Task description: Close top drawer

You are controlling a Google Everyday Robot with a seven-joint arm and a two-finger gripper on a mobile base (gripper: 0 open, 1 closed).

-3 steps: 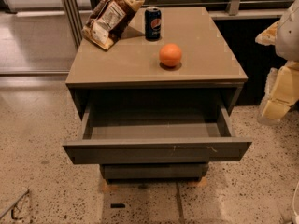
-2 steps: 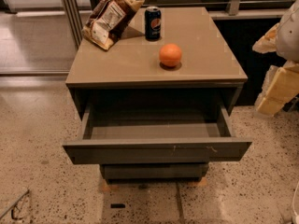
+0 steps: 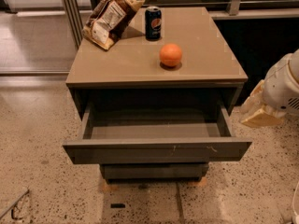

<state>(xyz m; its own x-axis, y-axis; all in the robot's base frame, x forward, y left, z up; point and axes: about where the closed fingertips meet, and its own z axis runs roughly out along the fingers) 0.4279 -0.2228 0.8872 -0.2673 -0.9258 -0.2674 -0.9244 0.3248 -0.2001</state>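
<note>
The top drawer (image 3: 156,149) of a grey-brown cabinet is pulled far out toward me. Its flat handleless front has pale scratches along the upper edge, and its inside (image 3: 154,125) looks empty. My gripper (image 3: 257,112), cream-coloured on a white arm (image 3: 286,85), hangs to the right of the cabinet. It is level with the drawer's right side wall and a short gap away from it, touching nothing.
On the cabinet top (image 3: 205,45) stand an orange (image 3: 170,55), a dark soda can (image 3: 153,23) and a chip bag (image 3: 111,16). A lower drawer front (image 3: 154,171) shows beneath the open drawer. Speckled floor surrounds the cabinet, with metal posts (image 3: 70,8) behind at left.
My arm and gripper have come down. The drawer and the things on top have not moved.
</note>
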